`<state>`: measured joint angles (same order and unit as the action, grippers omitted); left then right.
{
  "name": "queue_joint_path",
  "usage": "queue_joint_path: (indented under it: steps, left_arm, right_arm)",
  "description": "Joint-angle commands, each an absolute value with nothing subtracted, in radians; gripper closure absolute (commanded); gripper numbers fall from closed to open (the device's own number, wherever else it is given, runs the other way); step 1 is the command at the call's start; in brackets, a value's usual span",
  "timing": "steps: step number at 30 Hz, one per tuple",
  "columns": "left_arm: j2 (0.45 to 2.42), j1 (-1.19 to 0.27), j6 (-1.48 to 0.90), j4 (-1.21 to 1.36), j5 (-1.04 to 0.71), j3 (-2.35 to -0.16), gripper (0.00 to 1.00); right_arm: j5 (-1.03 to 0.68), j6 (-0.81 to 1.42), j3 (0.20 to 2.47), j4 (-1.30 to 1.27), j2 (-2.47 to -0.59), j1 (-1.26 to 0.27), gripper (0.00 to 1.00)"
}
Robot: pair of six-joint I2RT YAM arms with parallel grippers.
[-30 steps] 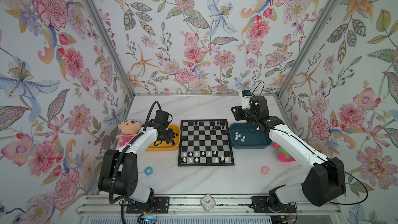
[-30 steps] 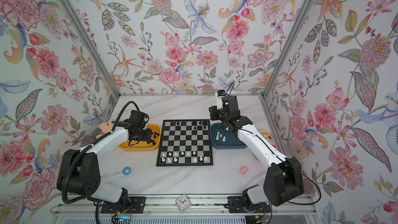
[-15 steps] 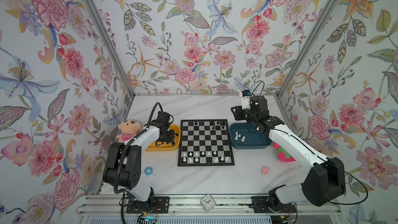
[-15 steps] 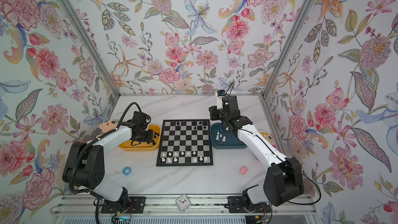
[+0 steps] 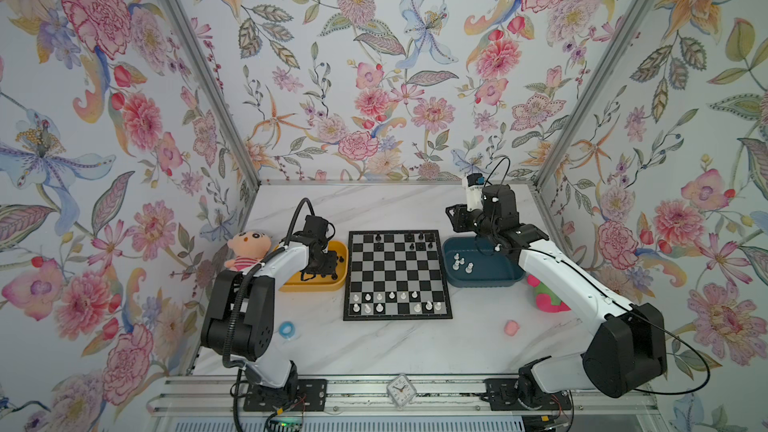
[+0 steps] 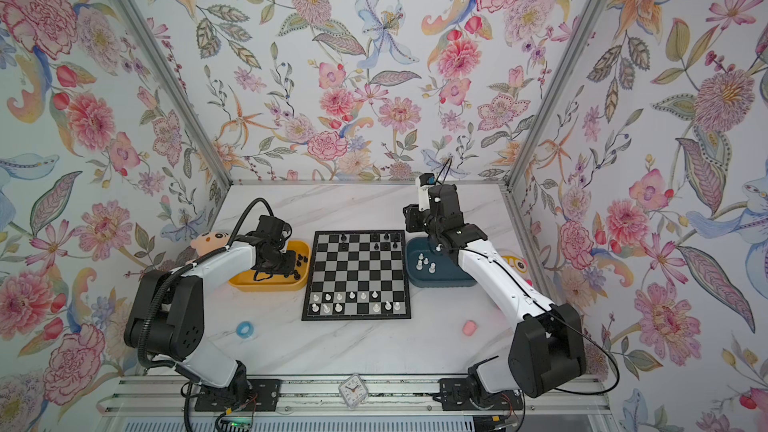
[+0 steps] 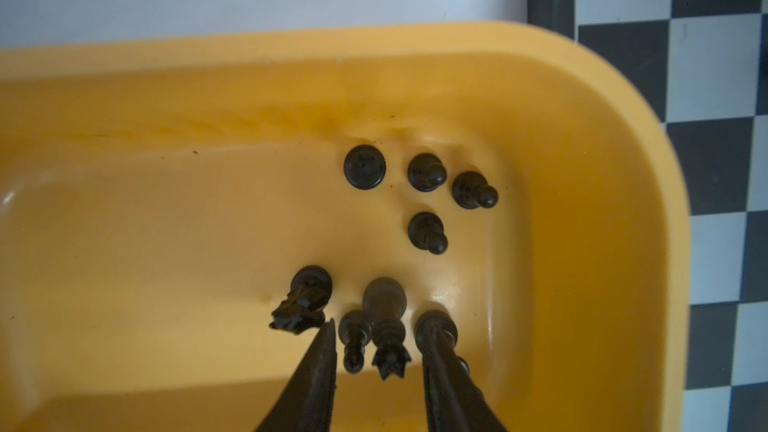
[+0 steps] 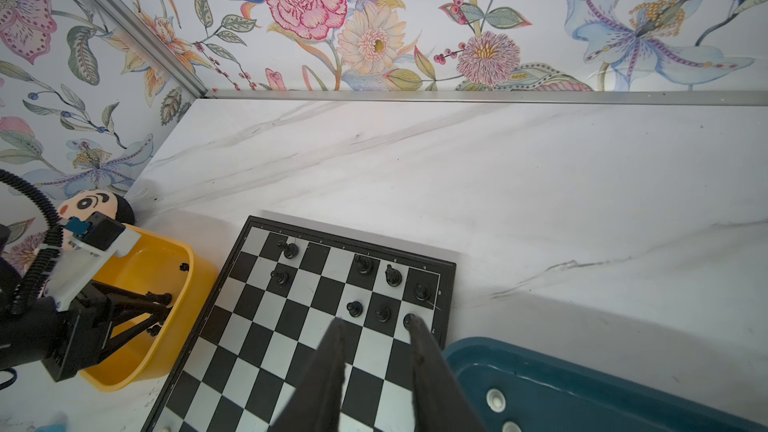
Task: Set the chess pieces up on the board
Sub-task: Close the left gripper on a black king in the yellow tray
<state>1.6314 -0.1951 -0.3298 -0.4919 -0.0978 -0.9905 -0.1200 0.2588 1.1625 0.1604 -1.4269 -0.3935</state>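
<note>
CHESS SET-UP, MID-JOB: on a marble-look tabletop (image 5: 395,351) in a floral-walled cell, the board (image 5: 397,274) lies flat at centre. It sits btwn a yellow tray (image 7: 415,47) on the left arm's side and a dark blue tray (image 5: 486,274) on the right arm's.

The left pincer (image 7: 379,320) is down inside the yellow tray, jaws partway apart. They straddle two standing chessmen, a black queen (image 7: 388,326) and a smaller black piece (image 7: 354,338) just beside it. A sliver of yellow shows btwn the queen and the nearer finger, so nothing is gripped. A black knight (image 7: 305,305) stands just outside one finger, and another piece is half hidden under the other. Four more black chessmen (image 7: 428,234) cluster near the tray corner closest to the board.

The right pincer (image 8: 376,322) hangs clear of the tabletop near the board's far corner, beside the blue tray. Its jaws are at a narrow gap w/ only board squares seen btwn them.

Eight black pieces (image 8: 363,263) stand on the board's two far rows, and white pieces (image 5: 390,301) fill most of the two near rows. A few loose white chessmen (image 5: 457,261) lie in the blue tray. A plush doll (image 5: 245,249) sits to the left of the yellow tray, and a pink-and-green plush (image 5: 544,297) sits near the blue one.
</note>
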Motion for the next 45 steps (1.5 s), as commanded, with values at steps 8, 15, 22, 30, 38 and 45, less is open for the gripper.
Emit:
queue_joint_path:
  steps: [8, 15, 22, 30, 38, 45]
  left_arm:
    - [1.656, -0.183, -0.338, -0.474, -0.098, -0.988, 0.65]
    - [1.664, -0.182, -0.341, -0.465, -0.113, -0.992, 0.70]
    - [1.673, -0.183, -0.341, -0.465, -0.114, -0.991, 0.74]
    - [1.680, -0.183, -0.339, -0.464, -0.117, -0.991, 0.81]
    - [1.668, -0.183, -0.333, -0.471, -0.111, -0.998, 0.93]
    - [1.618, -0.186, -0.331, -0.501, -0.096, -1.027, 0.99]
  right_arm:
    - [-0.120, 0.273, 1.146, 0.160, -1.416, -0.400, 0.71]
    - [-0.118, 0.277, 1.141, 0.159, -1.417, -0.400, 0.71]
    - [-0.120, 0.279, 1.143, 0.159, -1.425, -0.401, 0.71]
    - [-0.123, 0.281, 1.144, 0.163, -1.427, -0.400, 0.71]
    - [-0.126, 0.285, 1.146, 0.161, -1.432, -0.402, 0.72]
    - [-0.126, 0.284, 1.144, 0.159, -1.427, -0.402, 0.72]
